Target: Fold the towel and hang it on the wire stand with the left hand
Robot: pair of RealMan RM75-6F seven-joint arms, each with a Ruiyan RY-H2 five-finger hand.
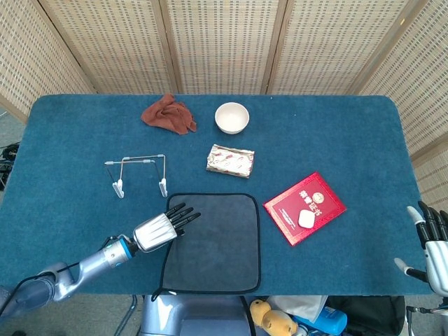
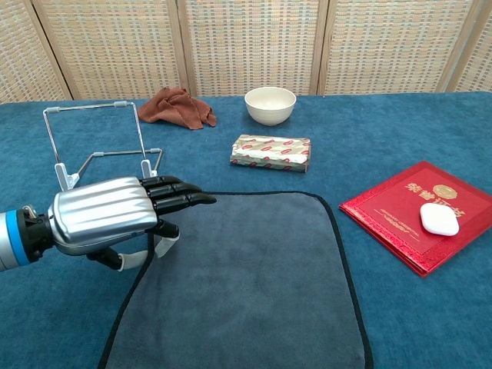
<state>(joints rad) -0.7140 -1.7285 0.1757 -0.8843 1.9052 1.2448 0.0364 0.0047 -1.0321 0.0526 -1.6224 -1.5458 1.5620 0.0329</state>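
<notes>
A staged robot test room rather than a home: woven screen panels [image 1: 224, 42] wall off the upper frame, and the bench [image 1: 336, 126] wears blue felt, strewn with unrelated props.

We can make out gold characters and a round gold emblem on the cover of the red booklet [image 2: 408, 211], but they are too small for us to read. The wrapped packet [image 2: 270, 151] carries a red printed pattern in which we find no legible words. We see no other writing.
</notes>
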